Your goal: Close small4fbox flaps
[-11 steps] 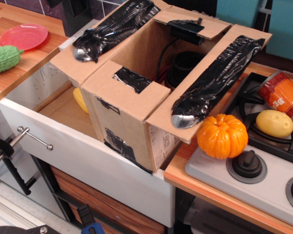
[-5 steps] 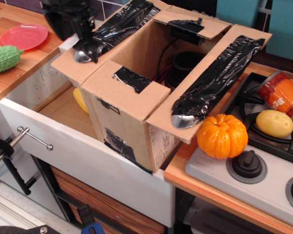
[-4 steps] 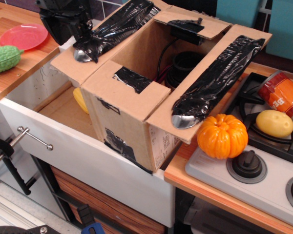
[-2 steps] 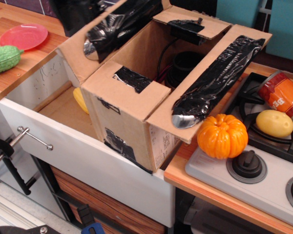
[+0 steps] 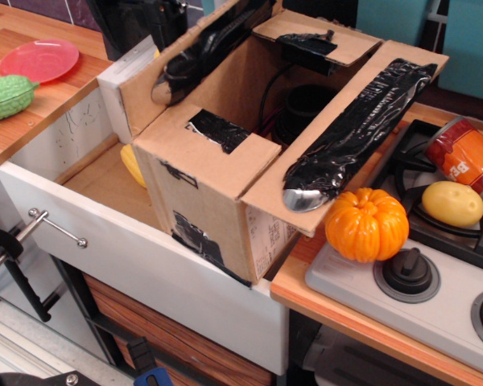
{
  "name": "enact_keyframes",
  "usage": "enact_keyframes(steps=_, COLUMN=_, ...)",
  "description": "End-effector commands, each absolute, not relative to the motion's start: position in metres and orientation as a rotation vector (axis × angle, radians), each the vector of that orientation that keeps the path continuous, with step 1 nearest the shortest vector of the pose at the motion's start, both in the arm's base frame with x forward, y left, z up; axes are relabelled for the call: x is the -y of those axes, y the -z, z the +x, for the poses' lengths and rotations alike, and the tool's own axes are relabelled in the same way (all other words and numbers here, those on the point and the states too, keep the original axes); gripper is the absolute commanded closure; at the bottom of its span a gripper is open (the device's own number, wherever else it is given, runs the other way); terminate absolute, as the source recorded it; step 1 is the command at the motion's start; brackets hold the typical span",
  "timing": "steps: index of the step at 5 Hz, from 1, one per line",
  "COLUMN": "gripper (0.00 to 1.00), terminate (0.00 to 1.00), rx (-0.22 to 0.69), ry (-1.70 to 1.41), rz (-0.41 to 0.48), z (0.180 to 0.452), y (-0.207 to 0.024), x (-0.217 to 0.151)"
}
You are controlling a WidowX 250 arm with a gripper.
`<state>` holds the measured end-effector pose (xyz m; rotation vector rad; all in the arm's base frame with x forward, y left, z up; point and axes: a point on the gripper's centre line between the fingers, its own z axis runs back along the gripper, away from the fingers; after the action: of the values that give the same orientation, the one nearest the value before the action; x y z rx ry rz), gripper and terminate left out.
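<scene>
While one long flap (image 5: 185,60) stands raised, the other long flap of small4fbox (image 5: 217,185) lies open; gripper (image 5: 141,20) jaws' state unclear.

— I am seeing the box mouth (image 5: 262,100) standing open from above. Obstacles?

— The left long flap (image 5: 189,60) is tilting up along that side; the pumpkin (image 5: 366,225) is sitting just beside the right long flap (image 5: 350,133).

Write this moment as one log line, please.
box open | left long flap raised, tilting inward | right long flap out, short flaps folded in | end effector behind flap
</scene>
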<state>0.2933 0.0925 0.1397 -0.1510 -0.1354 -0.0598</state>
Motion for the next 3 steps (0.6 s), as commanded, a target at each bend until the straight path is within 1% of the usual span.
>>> enact_keyframes(steps=1, gripper=0.0, terminate=0.0, rx=0.179, ry=0.019, rz=-0.187, z=0.287, y=-0.149, x=-0.068)
enact_keyframes(steps=2, gripper=0.0, terminate=0.0, rx=0.191, ry=0.003, rz=-0.204, z=0.279, y=-0.144, x=-0.056)
enact_keyframes(steps=3, gripper=0.0, terminate=0.0, rx=0.214, ry=-0.008, rz=-0.224, z=0.277, y=-0.133, x=-0.052)
